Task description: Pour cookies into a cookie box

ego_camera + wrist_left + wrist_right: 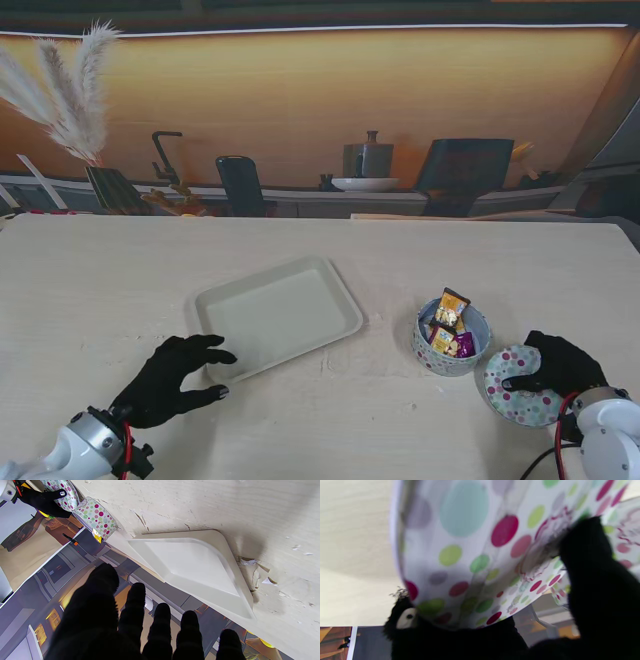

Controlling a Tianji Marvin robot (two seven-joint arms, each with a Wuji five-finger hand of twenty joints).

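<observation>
The round polka-dot cookie box (452, 341) stands open on the table's right side with wrapped cookies (450, 323) sticking out of it; the left wrist view shows its side (96, 517). The white tray (278, 316) lies empty at the middle, also seen from the left wrist (195, 567). My right hand (558, 366) is shut on the polka-dot lid (518, 385), held just right of the box; the lid (480, 547) fills the right wrist view. My left hand (175, 378) is held open above the table, fingers (135, 610) spread, at the tray's near left corner.
Beyond the table's far edge a printed backdrop shows pampas grass (60, 95), a pot (368, 158), a plate and dark chair backs. A red cable runs at my left wrist. Scuffs and flakes mark the tabletop (270, 580) beside the tray.
</observation>
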